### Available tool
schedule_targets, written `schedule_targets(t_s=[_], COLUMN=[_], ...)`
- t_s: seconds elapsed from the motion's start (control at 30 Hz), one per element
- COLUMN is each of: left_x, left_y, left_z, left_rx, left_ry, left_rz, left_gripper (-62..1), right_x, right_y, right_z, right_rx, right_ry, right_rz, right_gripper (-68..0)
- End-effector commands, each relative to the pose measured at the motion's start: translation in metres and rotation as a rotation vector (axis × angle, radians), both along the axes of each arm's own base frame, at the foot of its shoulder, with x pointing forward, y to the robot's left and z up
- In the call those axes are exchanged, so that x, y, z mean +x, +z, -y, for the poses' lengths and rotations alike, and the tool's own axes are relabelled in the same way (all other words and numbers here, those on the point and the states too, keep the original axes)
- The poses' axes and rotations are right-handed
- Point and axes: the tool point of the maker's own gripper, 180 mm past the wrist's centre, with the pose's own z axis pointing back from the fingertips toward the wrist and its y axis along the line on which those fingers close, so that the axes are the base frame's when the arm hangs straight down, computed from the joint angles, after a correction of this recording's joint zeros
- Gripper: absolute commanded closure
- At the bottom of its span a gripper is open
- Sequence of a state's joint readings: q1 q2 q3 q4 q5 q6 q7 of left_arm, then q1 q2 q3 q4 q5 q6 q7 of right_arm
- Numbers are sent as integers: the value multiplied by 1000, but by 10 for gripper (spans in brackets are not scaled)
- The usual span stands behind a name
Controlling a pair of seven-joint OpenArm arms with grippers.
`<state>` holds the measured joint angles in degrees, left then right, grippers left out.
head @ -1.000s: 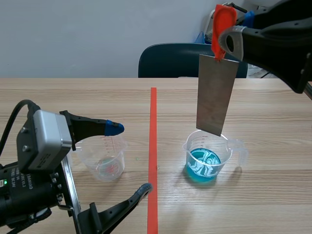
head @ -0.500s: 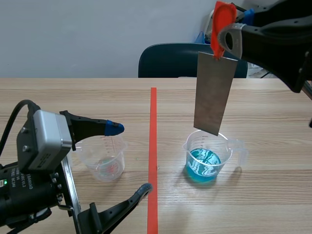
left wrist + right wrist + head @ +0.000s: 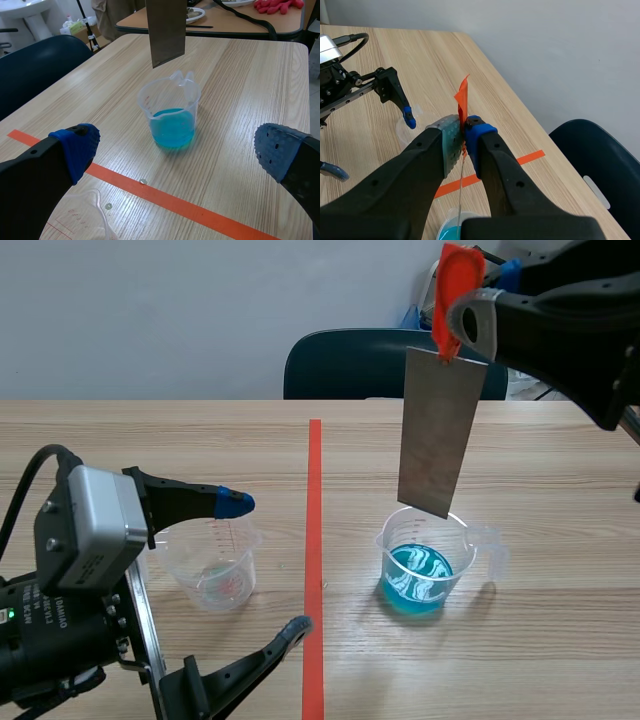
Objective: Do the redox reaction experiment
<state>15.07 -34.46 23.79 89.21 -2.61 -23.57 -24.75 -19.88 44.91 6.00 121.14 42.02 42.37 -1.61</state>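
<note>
Counter: one, light wood grain, with one orange-red tape line running away down the middle. Behind it was a plain pale wall and one dark blue chair at the far edge.

Arms: two.
- Left pincer sat low on its side of the tape, released, fingers spread wide, nothing between them.
- Right pincer was raised high on the other side, clenched on the orange tab at the top of the metal plate.

Metal plate: one, grey, rectangular, hanging nearly vertical from the tab. Its lower edge was over the blue beaker, above the rim and out of the liquid.

Beakers: two, both clear plastic and upright on the counter.
- Blue beaker, right of the tape, held blue liquid in its lower part.
- Clear beaker, left of the tape, had red graduation marks and stood just beside the left pincer. Couldn't tell its contents.
</note>
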Motion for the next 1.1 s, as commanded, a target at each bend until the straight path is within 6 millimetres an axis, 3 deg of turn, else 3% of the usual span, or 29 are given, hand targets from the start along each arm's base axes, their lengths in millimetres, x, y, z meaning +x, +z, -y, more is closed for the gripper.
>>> schedule_targets(t_s=[0.0,1.07], left_x=[5,5], left_y=[12,12], left_z=[0,0], left_rx=[-35,-34], left_ry=[12,13], left_rz=[29,29], left_gripper=[-623,-623], right_x=[0,1], right_y=[8,3], right_z=[0,1], right_rx=[15,-6], right_ry=[9,1], right_rz=[21,10], right_gripper=[-6,-6])
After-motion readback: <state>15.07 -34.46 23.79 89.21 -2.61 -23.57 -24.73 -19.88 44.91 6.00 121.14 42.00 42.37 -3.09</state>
